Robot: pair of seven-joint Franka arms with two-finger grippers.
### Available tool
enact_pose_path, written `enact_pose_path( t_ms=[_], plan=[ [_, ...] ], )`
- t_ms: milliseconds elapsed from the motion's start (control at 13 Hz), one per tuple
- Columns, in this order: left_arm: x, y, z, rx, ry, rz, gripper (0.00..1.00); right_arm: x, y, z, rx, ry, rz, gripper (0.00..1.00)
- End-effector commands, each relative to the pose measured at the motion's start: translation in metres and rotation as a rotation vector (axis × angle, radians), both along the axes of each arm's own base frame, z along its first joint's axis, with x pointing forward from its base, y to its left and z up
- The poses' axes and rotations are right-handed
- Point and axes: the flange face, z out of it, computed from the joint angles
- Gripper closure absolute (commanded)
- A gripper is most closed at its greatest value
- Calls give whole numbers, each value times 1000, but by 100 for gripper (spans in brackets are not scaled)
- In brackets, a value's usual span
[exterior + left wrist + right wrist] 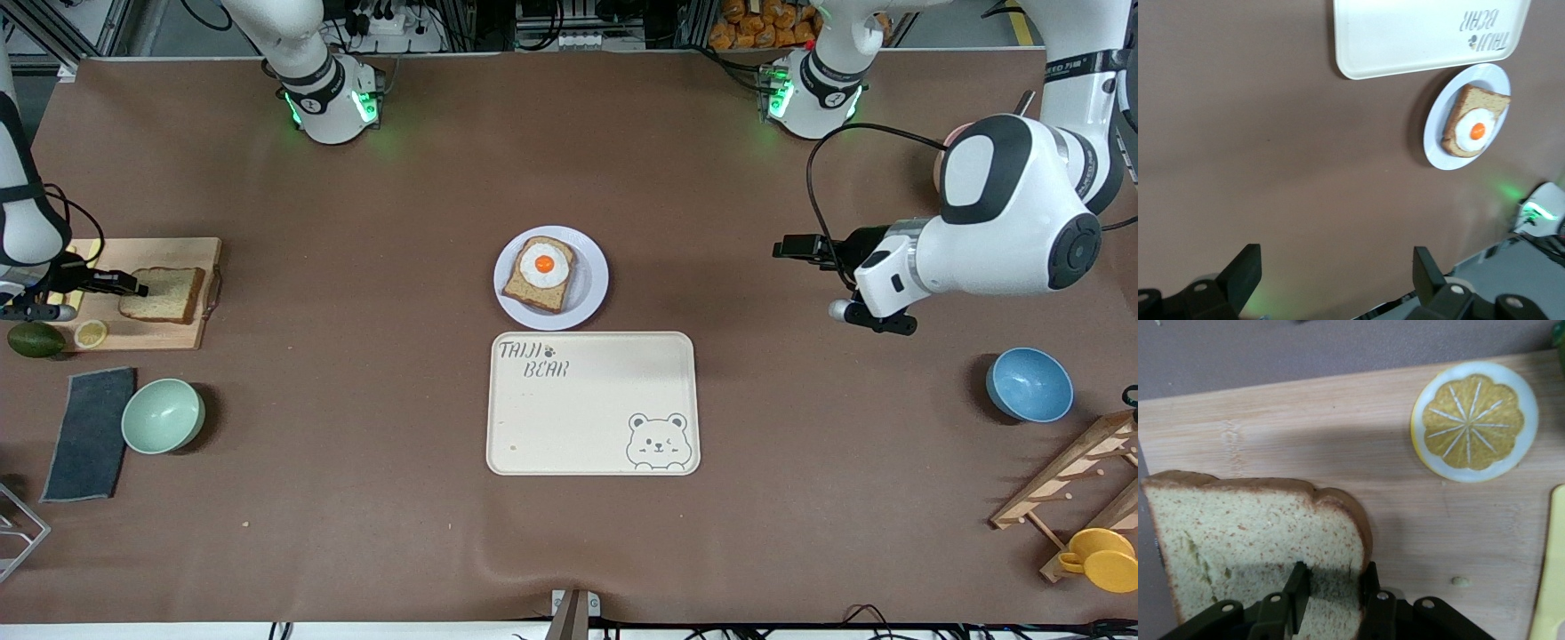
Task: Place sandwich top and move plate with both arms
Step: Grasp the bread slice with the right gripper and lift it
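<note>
Lying on the cutting board (1338, 427), sandwich top (1251, 540) between right jaws

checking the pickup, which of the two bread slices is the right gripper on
The plain bread slice on the wooden board; the right gripper pinches its edge. The other slice carries a fried egg on the plate.

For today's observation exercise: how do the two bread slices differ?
The sandwich top is plain, while the egg slice carries a fried egg. The sandwich top lies on the wooden board; the egg slice sits on the plate. The right gripper has its fingers at the sandwich top's edge; nothing touches the egg slice. Both are pale with a brown crust.
</note>
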Motion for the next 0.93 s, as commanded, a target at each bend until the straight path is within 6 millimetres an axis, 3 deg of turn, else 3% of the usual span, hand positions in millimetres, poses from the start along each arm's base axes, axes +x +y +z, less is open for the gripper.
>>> enact_pose_path(
  t_ms=[0, 77, 232, 540, 695, 849],
  plan=[
    [-15, 13, -24, -65, 4, 8, 0, -5, 3, -7, 94, 12, -30, 100],
    [-21, 20, -27, -73, -1, 11, 0, -1, 8, 3, 114, 25, -18, 100],
    [-26, 25, -37, -149, 11, 54, 0, 27, 16, 35, 135, 28, 31, 100],
    [-31, 22, -54, -206, 13, 112, 0, 71, 37, 86, 151, 27, 117, 100],
    [-38, 19, -68, -256, 13, 151, 0, 92, 61, 106, 171, 45, 174, 100],
    [-43, 18, -78, -296, 6, 176, 0, 116, 107, 124, 181, 39, 248, 100]
  ],
)
